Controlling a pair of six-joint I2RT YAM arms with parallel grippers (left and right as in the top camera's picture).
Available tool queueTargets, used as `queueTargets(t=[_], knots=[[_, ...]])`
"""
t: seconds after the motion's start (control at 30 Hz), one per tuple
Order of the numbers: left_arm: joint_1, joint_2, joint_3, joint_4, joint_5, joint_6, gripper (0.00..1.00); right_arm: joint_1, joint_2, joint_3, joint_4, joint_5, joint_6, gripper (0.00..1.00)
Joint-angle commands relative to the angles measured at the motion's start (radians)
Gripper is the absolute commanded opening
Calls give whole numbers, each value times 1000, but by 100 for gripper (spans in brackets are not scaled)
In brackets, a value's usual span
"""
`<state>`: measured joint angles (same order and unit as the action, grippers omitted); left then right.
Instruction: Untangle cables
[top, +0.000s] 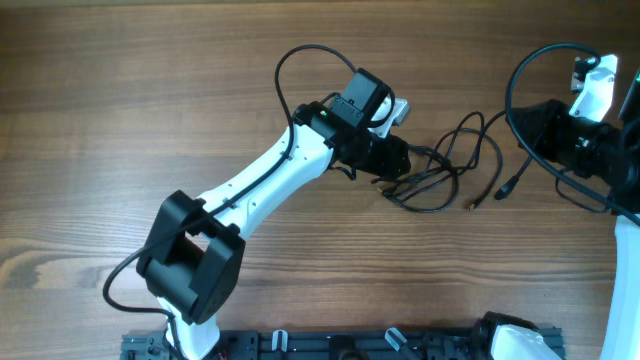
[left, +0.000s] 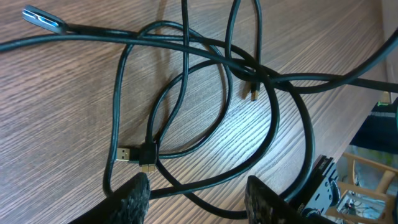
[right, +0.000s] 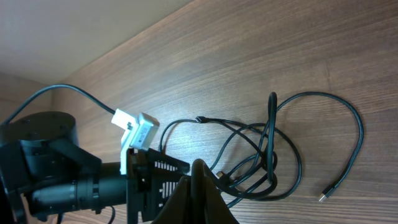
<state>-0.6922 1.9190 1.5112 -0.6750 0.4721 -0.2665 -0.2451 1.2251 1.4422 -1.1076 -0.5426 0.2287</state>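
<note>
Left gripper (left: 198, 202): jaws apart and gripping nothing. One black strand runs across the gap between its fingers (left: 134, 198) without being pinched.
Why it sits so: in my judgement it is low over the tangle, ready to close on that single strand.
Just ahead of the left fingers: two gold plug ends (left: 127, 154) lie together, one pointing sideways and one toward the gripper.
Farther ahead: the main crossing (left: 249, 65), where several strands pile over one another, with a third small plug tip beside it. A fourth, silvery plug lies farthest out.
Cables (top: 450, 165): loose overlapping loops flat on the table (top: 100, 100), directly in front of the left gripper and between the two grippers.
Right gripper (right: 200, 186): fingers pressed shut on a black cable, well apart from the heap, which lies out in front of it.
Why it sits so: probably holding its cable up while the left arm works on the tangle.
Count: two grippers and four plug ends in the left wrist view. That suggests at least two cords, but the exact number cannot be told from the overlaps.
</note>
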Motion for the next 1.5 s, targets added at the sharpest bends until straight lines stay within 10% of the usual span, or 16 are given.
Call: queueTargets(t=[0.0,0.3,0.5,0.93,1.03,1.47], knots=[[-25,44,-6,10,41,27,50,-1,0,20,-3,-17,-20,6],[-100,92,-6,113,77,-11,44,-1,0,20,-13,-17,-36,6],[-110,123,-6,161,24,-124,17,-1,0,20,-9,-18,-42,7],[-175,128,-6,197,-89,-161,34,-1,0,20,10,-21,-45,8],[-183,128,-6,194,-140,-162,4,-1,0,20,7,-21,-45,8],[-26,-207,-5,151,-261,-214,4,-1,27,20,-2,58,4,8]])
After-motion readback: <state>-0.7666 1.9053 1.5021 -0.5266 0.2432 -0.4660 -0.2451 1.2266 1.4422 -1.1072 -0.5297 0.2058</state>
